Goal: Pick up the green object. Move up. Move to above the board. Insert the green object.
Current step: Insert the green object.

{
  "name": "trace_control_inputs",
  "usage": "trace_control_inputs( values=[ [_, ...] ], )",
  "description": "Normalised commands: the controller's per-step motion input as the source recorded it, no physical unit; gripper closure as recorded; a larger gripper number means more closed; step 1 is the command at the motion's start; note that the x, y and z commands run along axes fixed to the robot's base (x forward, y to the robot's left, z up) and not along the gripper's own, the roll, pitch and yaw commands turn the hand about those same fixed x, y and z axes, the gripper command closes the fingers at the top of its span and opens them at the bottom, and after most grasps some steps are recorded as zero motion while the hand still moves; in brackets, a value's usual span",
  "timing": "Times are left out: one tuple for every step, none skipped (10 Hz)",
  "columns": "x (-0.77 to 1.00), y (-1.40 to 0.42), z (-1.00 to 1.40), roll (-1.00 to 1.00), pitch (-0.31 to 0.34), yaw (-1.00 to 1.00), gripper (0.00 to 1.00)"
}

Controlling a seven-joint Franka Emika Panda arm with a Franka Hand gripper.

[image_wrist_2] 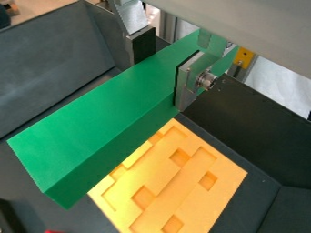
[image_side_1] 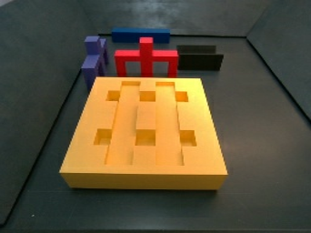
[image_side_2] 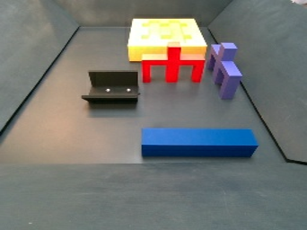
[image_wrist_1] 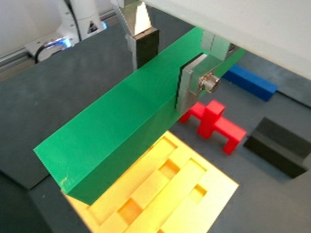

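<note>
Above the board (image_wrist_2: 170,177), in both wrist views, my hand (image_wrist_1: 165,68) is clamped on the green object (image_wrist_1: 127,118), carried high and out of both side views. Bar's long axis runs along the grooves, I judge; next comes a straight descent.

pincer (image_wrist_1: 170,64), flat silver fingers (image_wrist_1: 195,80), dark pads

You are looking at a lab test cell: a dark walled floor (image_side_2: 72,117) holds the fixture (image_side_2: 110,87) and plain coloured blocks, gripper (image_wrist_1: 170,64) overhead.
</note>
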Motion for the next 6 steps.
trace_control_inputs(
  values=[
    [-0.27, -0.22, -1.00, 0.00, -0.076, 0.03, 1.00],
    [-0.26, -0.11, -0.90, -0.09, 0.000, 0.21, 1.00],
    [-0.27, -0.08, -0.89, -0.11, 0.000, 0.23, 1.00],
    [-0.30, -0.01, -0.81, -0.16, 0.000, 0.19, 1.00],
    [-0.22, 0.00, -0.52, -0.31, 0.000, 0.23, 1.00],
    [-0.12, 0.00, -0.26, -0.43, -0.010, 0.27, 1.00]
  ],
)
